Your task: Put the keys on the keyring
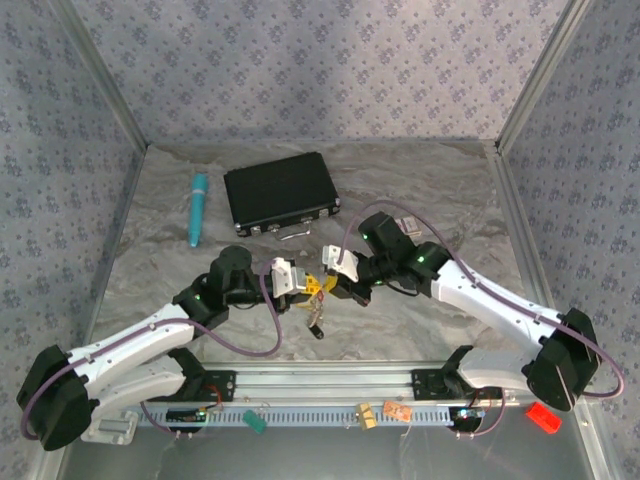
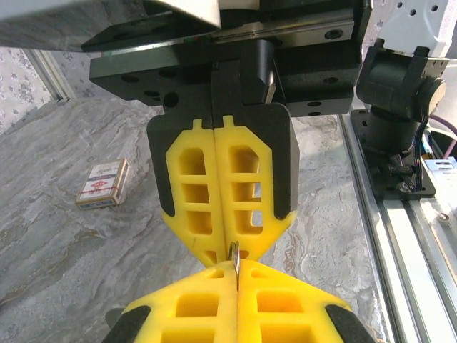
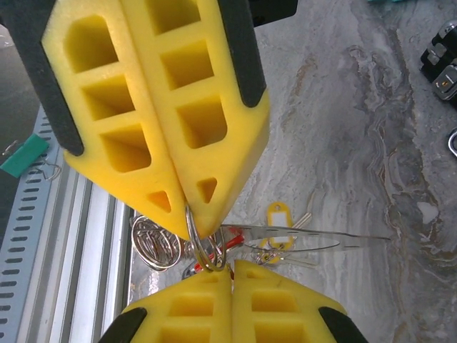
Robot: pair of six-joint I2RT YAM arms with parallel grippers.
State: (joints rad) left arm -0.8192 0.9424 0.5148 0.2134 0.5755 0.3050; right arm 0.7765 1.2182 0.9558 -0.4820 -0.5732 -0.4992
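Left gripper point(image 3: 191, 218) and right gripper point(image 3: 232, 275) meet tip to tip mid-worktop, nearer its front edge, only the left clenched on the keyring point(image 3: 203, 251). Keys point(image 3: 277, 216) sit below (hanging or resting: unclear). Recommendation: I anchor one side, twist gently, avoid slippage.

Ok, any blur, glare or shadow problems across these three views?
Top external: even diffuse light, soft shadows on the table, no glare. Left wrist: crisp where the left gripper pinches the ring beside the right gripper; card box behind slightly soft. Right wrist: fingers sharp, keys beyond soft and streaky.
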